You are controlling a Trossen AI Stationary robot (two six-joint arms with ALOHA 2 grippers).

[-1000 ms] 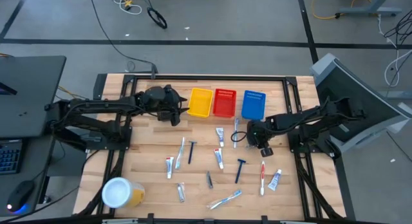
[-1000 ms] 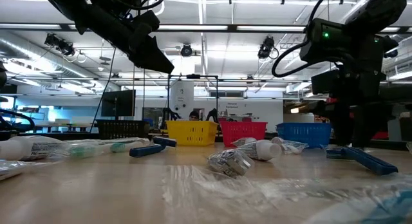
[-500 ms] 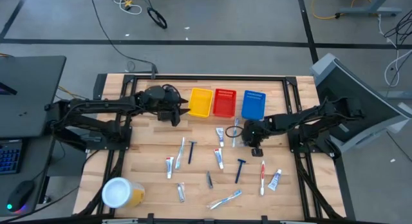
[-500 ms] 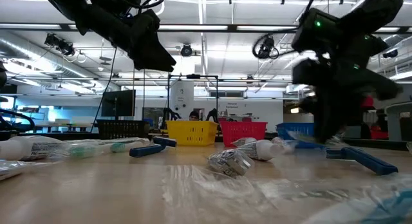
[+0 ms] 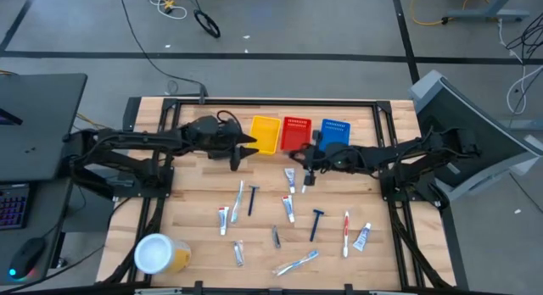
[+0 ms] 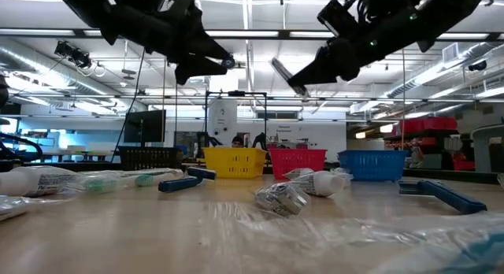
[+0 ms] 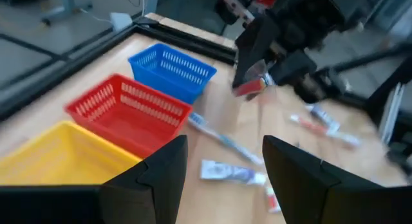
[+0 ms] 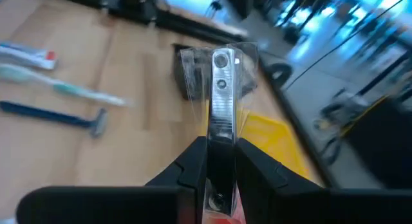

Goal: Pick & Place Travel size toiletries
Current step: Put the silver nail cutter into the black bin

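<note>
The right pincer (image 5: 307,163) hangs above the counter (image 5: 195,244) just in front of the red basket (image 5: 296,134), clamped tight on a clear-wrapped packet (image 8: 219,76) with a silvery item inside. It looks light and crinkly; the film is likely slippery, so gripping across the stiff middle suits it. The left pincer (image 7: 222,166) hovers beside the yellow basket (image 5: 264,135), fingers spread, holding nothing. Tubes, toothbrushes and razors lie scattered mid-counter.
</note>
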